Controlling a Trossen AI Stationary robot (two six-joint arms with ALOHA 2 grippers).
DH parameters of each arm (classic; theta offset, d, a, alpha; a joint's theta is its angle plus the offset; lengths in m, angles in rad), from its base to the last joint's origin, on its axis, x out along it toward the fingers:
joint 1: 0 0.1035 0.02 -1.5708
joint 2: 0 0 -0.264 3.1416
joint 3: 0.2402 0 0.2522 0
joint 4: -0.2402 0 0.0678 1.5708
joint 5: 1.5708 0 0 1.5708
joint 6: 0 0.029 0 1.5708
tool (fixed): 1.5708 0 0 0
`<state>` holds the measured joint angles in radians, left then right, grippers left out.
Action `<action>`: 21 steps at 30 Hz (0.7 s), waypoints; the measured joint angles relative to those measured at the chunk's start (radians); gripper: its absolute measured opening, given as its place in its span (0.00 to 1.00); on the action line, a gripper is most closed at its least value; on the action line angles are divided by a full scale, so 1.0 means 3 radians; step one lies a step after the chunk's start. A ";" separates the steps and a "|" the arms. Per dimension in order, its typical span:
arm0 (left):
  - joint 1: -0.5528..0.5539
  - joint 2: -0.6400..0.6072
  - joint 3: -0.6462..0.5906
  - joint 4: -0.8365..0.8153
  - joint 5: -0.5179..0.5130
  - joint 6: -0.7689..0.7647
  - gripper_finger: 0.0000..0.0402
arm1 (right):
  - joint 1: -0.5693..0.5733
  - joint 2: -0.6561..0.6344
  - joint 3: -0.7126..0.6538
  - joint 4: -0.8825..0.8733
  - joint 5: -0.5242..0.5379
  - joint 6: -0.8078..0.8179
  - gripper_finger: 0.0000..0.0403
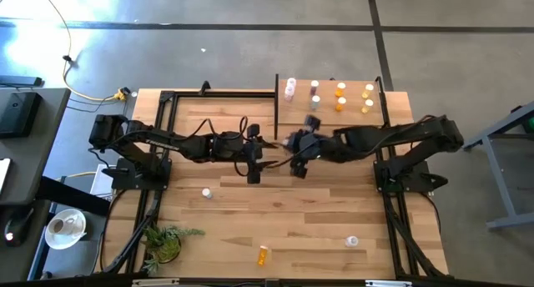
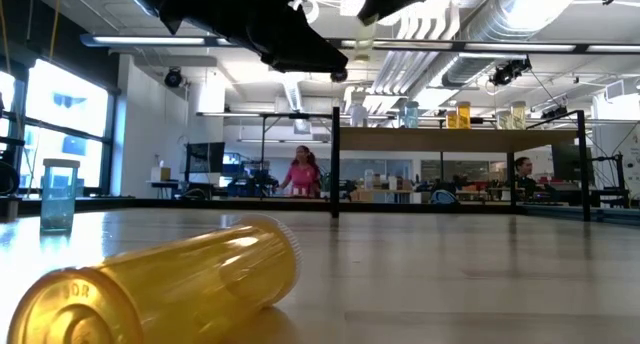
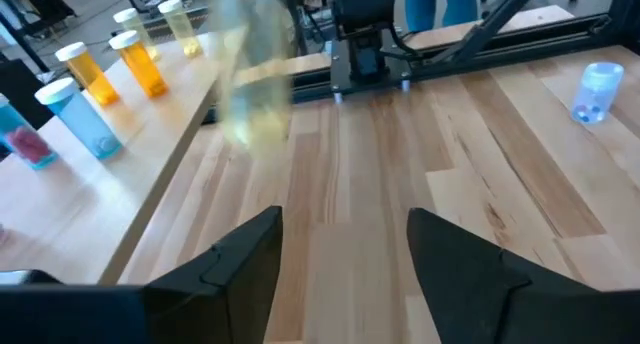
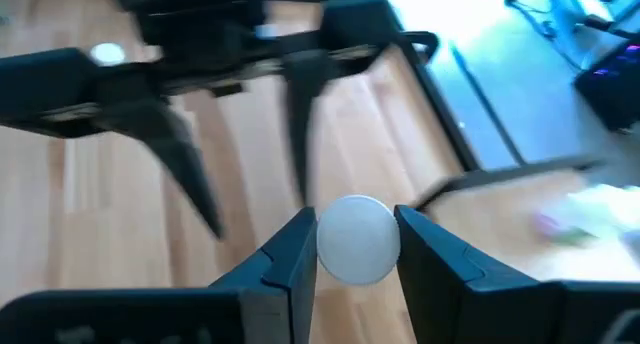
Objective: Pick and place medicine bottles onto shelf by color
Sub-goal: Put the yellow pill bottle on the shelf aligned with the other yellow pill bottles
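While both arms meet near the centre of the high view, the shelf [image 1: 329, 108] sits at upper centre-right of the plank table [image 1: 284, 220], carrying upright medicine bottles [image 1: 340, 91] in pink, grey, orange and yellow. The left gripper [image 1: 253, 172] has its fingers apart and bare; the right gripper [image 4: 355, 246] is clamped on a white-capped bottle [image 4: 358, 238]. An orange bottle [image 2: 160, 289] lies at lower left of the low view, embossed letters on its base too blurred to read.
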<state>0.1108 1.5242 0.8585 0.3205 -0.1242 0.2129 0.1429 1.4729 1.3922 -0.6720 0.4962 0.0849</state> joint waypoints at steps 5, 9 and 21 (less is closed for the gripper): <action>-0.0003 0.0000 0.0000 -0.0004 -0.0001 -0.0001 0.51 | -0.0072 -0.0302 0.0000 -0.0266 0.0221 0.0029 0.26; -0.0003 0.0000 0.0000 -0.0005 -0.0002 -0.0001 0.50 | -0.0147 -0.0524 0.0000 -0.0492 0.0386 0.0084 0.26; -0.0003 0.0000 0.0000 -0.0030 -0.0004 -0.0013 0.51 | -0.0366 -0.0965 0.0000 -0.1849 0.0933 0.1183 0.26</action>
<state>0.1101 1.5242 0.8585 0.3115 -0.1253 0.2089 0.0330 1.1833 1.3922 -1.2268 0.7762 0.4397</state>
